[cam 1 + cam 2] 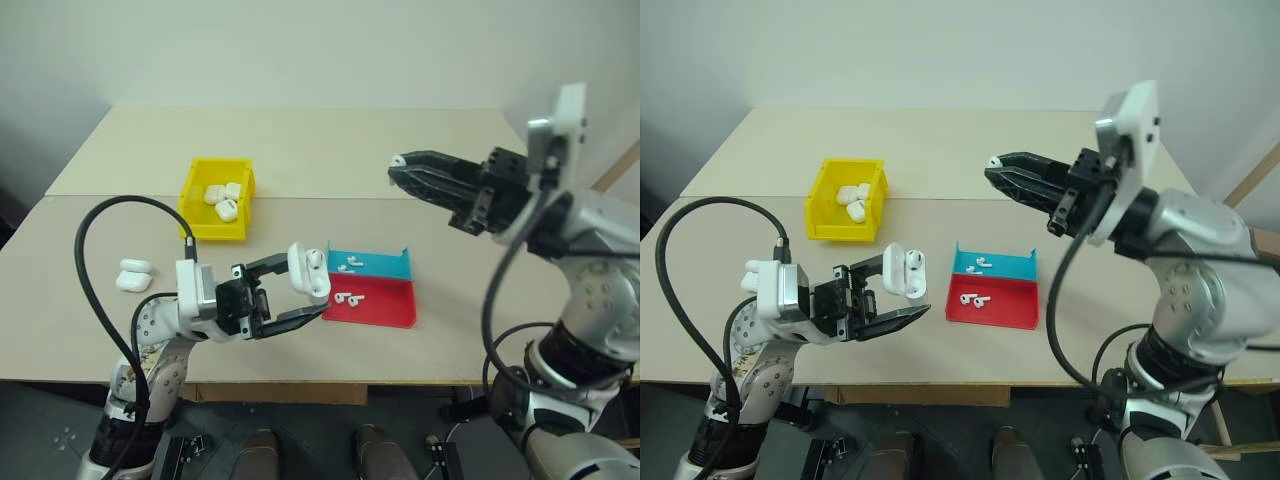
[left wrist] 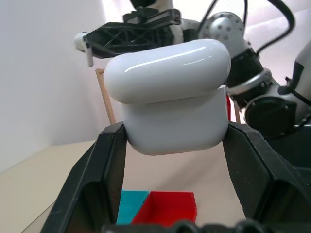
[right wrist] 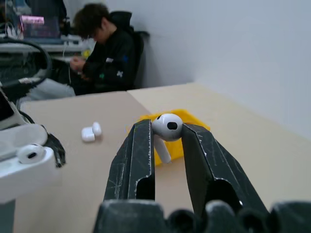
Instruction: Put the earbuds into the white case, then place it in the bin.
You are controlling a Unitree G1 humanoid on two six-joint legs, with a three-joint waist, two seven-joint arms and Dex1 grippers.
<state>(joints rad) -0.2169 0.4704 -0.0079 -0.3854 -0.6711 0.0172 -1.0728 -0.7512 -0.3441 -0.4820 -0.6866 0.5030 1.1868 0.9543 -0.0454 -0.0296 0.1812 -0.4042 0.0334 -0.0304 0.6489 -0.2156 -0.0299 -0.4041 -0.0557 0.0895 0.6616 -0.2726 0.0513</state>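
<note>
- Above the table (image 1: 300, 150), left end effector (image 1: 300, 295) grips the open white case (image 1: 308, 272).
- Right end effector (image 3: 165, 138) pinches an earbud (image 3: 167, 128) (stem down): align it over the empty socket, lower gently.

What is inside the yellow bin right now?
The yellow bin holds about three white cases, bunched near its front. Whether they contain earbuds cannot be seen.
</note>
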